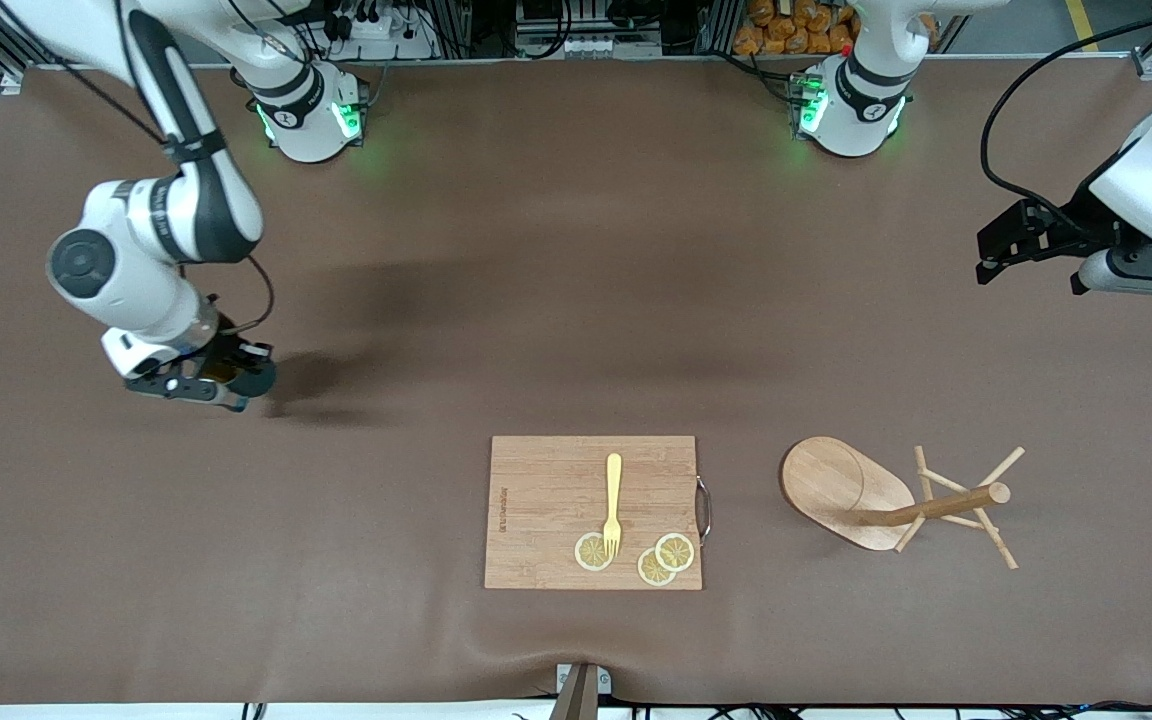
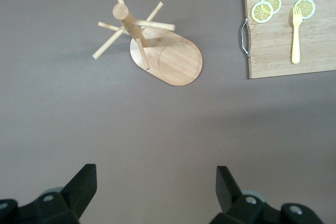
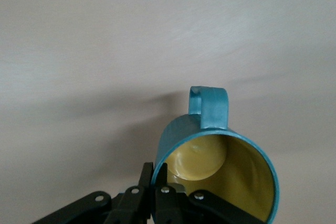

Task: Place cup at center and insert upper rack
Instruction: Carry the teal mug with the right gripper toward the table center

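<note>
- The teal cup (image 3: 220,174) sits in the right tool (image 3: 157,182), whose fingers pinch its rim, one inside and one outside, at the right arm's end of the bench (image 1: 536,300).
- The mug tree (image 1: 881,498) stands upright, near the left tool (image 2: 157,192).
- That tool hangs released, waiting.
- Beside the tree, a cutting board (image 1: 546,520) carries a yellow fork (image 1: 613,503) and lemon slices (image 1: 664,559).

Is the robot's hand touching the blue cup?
Touching. In the right wrist view, the right hand has its fingers pinched shut on the rim of the cup, one inside and one outside.
</note>
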